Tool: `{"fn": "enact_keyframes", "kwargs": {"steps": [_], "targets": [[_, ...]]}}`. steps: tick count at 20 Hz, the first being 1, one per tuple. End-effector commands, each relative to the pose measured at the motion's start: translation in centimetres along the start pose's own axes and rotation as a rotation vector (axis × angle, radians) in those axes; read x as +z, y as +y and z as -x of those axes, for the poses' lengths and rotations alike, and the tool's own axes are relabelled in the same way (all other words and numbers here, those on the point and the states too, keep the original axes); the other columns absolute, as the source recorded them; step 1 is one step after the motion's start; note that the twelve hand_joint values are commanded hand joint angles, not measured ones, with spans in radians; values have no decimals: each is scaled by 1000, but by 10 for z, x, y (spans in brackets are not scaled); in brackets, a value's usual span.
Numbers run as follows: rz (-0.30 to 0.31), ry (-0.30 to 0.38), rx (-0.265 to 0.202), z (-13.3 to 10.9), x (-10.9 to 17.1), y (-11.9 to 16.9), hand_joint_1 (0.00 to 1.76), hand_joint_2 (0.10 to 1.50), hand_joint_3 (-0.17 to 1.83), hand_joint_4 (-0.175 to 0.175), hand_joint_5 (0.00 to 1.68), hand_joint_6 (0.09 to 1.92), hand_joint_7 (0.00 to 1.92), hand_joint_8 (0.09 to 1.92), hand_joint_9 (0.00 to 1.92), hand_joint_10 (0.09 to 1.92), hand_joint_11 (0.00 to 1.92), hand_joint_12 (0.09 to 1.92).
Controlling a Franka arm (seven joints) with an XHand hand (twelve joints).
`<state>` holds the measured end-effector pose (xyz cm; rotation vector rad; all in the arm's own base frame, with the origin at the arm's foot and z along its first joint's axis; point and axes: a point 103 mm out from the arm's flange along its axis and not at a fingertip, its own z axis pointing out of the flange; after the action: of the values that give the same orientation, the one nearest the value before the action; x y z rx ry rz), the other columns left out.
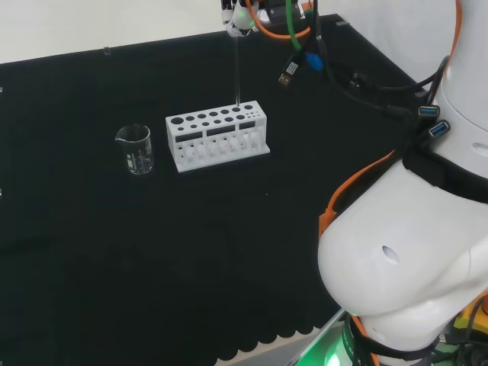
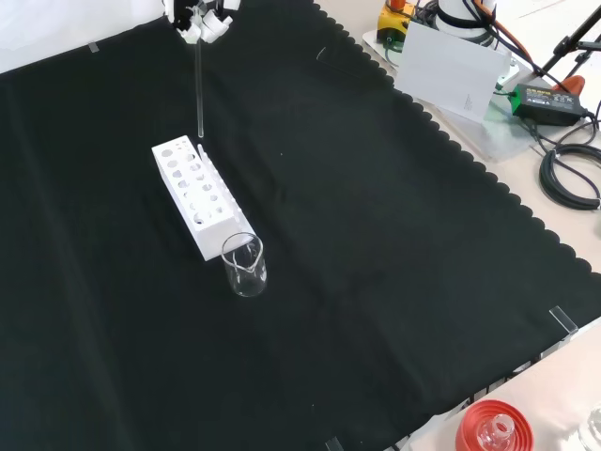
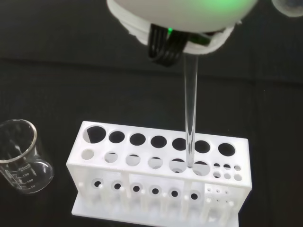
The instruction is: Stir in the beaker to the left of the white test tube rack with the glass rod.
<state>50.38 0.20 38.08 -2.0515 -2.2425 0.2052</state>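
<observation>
The thin clear glass rod (image 1: pixel 237 69) hangs upright in my head view, its top pinched in the black and white hand (image 1: pixel 241 17) at the top edge, its lower tip level with the far right end of the white plastic test tube rack (image 1: pixel 217 137). I judge it is held vertical so it can travel clear of the rack holes. The small clear glass beaker (image 1: pixel 135 149) stands just beside the rack's left end, apart from it, on the black-clothed tabletop (image 1: pixel 114 267).

From the front view, the hand (image 2: pixel 199 17) grips the rod (image 2: pixel 199 89) above the rack's (image 2: pixel 195 193) far end, while the beaker (image 2: pixel 245 266) sits at the near end, so I expect a carry along the rack's length.

In my wrist view, the rod (image 3: pixel 190 118) ends right over a rack (image 3: pixel 161 172) hole; I cannot tell whether it is fully out. The beaker (image 3: pixel 21 156) looks empty.
</observation>
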Motion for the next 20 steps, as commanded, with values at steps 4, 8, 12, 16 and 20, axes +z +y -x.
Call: {"fn": "enact_keyframes", "kwargs": {"steps": [4, 8, 12, 16, 20], "targets": [[-19, -5, -1, -2, 5, 7, 1332, 622, 702, -175, 1197, 601, 1428, 626, 1782, 263, 1603, 557], [-19, -4, 5, -3, 4, 9, 1332, 623, 701, -175, 1199, 599, 1429, 626, 1783, 262, 1604, 557], [-22, -6, 9, -4, 4, 10, 1332, 623, 701, -175, 1200, 596, 1430, 624, 1785, 260, 1604, 558], [-18, -14, 3, -7, 0, 10, 1332, 623, 700, -175, 1201, 593, 1431, 622, 1786, 256, 1604, 558], [-16, -19, -26, -17, -6, 14, 1332, 623, 699, -175, 1202, 591, 1431, 621, 1786, 254, 1604, 558]]}}
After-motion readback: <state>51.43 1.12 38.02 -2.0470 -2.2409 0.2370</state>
